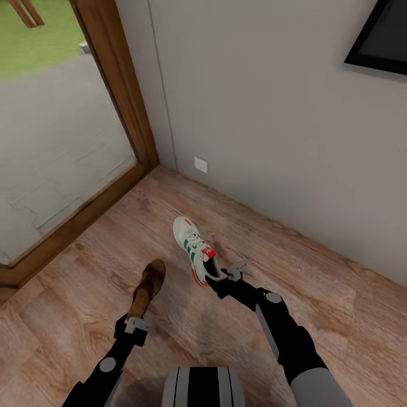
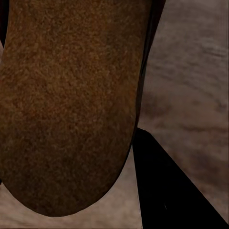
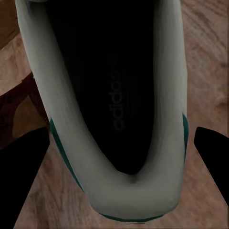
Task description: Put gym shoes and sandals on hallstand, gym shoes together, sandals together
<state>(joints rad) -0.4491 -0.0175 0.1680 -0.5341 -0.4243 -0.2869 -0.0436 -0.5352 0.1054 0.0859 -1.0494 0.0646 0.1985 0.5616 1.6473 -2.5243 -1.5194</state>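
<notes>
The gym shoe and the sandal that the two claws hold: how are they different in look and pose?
The gym shoe is white with green stripes and a red-orange tongue patch; the sandal is plain brown. The gym shoe is tall, laced and closed; the sandal is flat and thin. The right claw grips the gym shoe at the heel; the left claw grips the sandal at its near end. Both point away from the robot, above the wood floor.

Head camera looks steeply down over both arms at the corridor floor (image 1: 316,282); wrist cameras sit very close, sharing that floor
</notes>
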